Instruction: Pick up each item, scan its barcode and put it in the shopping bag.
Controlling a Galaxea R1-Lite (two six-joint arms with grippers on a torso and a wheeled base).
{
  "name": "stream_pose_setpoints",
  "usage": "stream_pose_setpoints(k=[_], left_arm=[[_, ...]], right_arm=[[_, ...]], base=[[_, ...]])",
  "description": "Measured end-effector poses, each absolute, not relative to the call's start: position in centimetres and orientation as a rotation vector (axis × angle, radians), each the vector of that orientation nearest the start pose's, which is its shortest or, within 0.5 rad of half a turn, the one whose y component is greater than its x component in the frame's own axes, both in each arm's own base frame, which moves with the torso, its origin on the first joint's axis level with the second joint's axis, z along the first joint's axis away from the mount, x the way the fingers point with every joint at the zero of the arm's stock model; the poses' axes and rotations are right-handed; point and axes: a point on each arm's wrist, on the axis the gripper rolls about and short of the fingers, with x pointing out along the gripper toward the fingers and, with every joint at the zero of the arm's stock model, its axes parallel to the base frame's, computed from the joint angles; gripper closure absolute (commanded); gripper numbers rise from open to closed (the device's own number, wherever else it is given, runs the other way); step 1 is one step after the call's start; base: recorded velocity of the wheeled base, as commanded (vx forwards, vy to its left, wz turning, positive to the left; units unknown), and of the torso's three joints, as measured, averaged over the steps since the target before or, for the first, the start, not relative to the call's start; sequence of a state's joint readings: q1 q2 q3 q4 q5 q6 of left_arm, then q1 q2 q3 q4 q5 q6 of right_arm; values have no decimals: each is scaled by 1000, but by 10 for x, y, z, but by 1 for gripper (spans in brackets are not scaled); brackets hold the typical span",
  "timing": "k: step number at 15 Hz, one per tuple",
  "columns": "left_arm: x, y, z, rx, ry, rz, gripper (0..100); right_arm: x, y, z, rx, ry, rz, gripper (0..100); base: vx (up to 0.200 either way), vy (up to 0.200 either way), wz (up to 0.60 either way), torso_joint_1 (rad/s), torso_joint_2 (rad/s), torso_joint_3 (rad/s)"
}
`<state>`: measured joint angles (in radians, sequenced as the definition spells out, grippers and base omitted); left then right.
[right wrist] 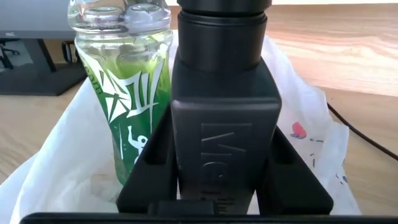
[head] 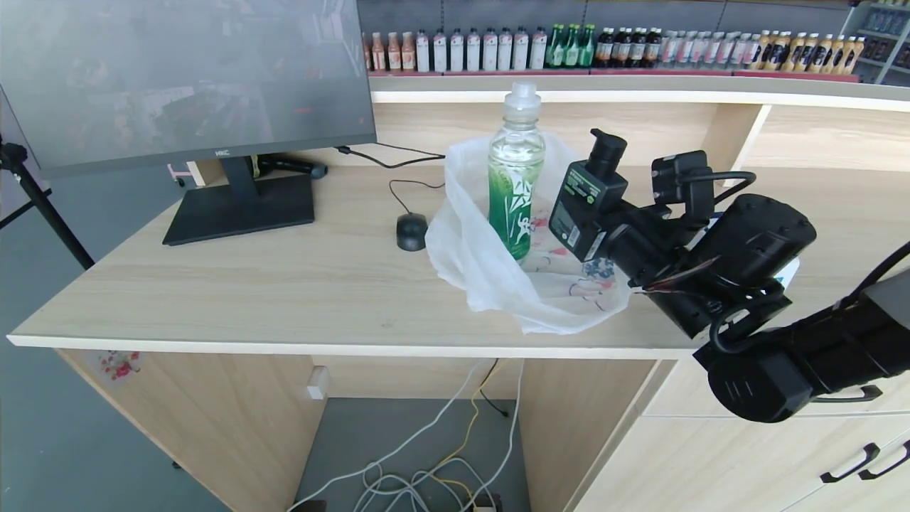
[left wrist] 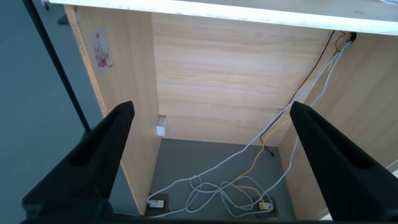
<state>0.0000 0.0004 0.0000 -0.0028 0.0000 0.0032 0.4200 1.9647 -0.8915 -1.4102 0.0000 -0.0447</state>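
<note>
Shopping bag [head: 483, 284] is sitting near the tabletop's [head: 284, 277] front edge. Right jaws are gripping a tilted black bottle [head: 586, 203] beside the green bottle [head: 513, 199]. Left jaws are hanging open below tabletop level.

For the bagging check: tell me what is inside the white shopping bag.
A green-labelled bottle stands upright inside the shopping bag. The right gripper holds a black bottle beside it, lowered into the bag. The bag's bottom behind them is covered, so smaller items may be hidden.

A drink bottle [head: 515, 192] stands in the shopping bag [head: 490, 284] on the counter [head: 284, 284]. The right gripper [head: 606, 244] holds a second bottle [head: 586, 199] just right of it; the mouse [head: 411, 231] lies left.
</note>
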Motion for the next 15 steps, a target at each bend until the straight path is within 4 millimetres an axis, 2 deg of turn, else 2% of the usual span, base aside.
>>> stream_pose_setpoints(k=[6,15], left_arm=[[-23,0,76,3,-2,0,0],[-23,0,76,3,-2,0,0]], right_arm=[[345,147,180,17,-315,384,100],[348,148,160,-9,-265,381,100]], base=[[0,0,0,0,0,0],[0,0,0,0,0,0]])
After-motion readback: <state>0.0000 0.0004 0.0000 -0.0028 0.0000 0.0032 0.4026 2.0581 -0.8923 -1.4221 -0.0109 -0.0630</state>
